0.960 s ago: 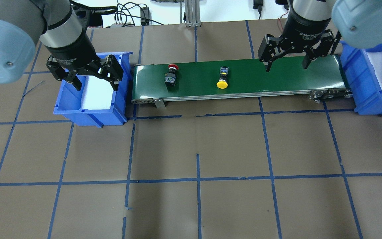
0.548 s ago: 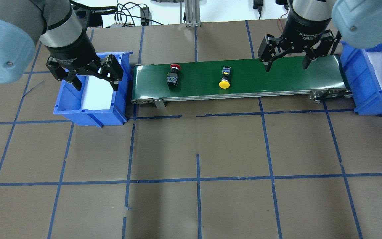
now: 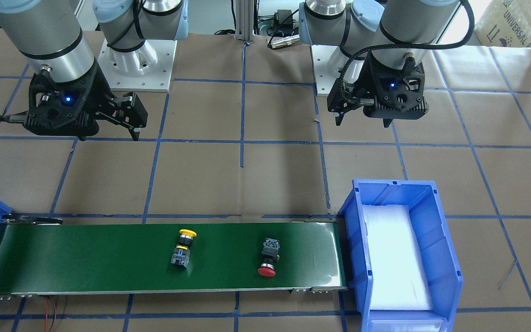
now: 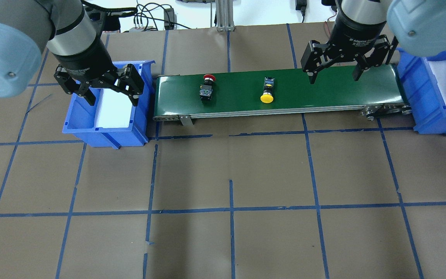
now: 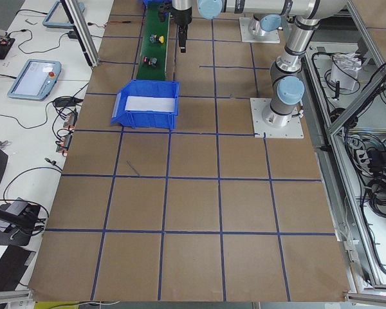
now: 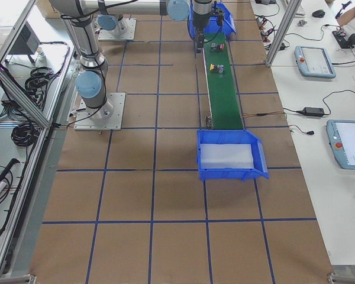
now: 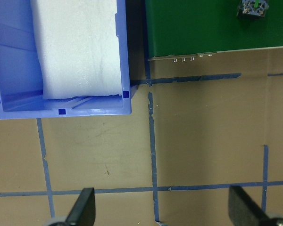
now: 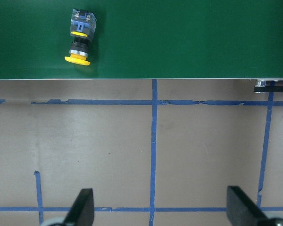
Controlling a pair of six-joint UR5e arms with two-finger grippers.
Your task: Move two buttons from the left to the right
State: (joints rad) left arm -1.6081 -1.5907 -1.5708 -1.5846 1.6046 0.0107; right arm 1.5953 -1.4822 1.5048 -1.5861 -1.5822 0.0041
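Both buttons lie on their sides on the green conveyor belt [image 4: 323,91]. The red button [image 4: 207,86] is near the belt's left end, and the yellow button [image 4: 267,91] is near its middle. In the front view the red button [image 3: 268,258] is right of the yellow button [image 3: 183,248]. My left gripper [image 4: 112,101] hangs open and empty above the table near the left blue bin [image 4: 107,131]. My right gripper [image 4: 334,79] hangs open and empty over the table beside the belt's right part, to the right of the yellow button [image 8: 80,42].
A second blue bin [image 4: 420,112] with a white foam liner stands at the belt's right end. The left bin holds only white foam [image 7: 75,47]. Brown paper with blue tape lines covers the table [image 4: 230,174]. Cables lie behind the belt.
Both buttons have travelled a little to the right along the belt. Neither arm has moved and both grippers stay open.
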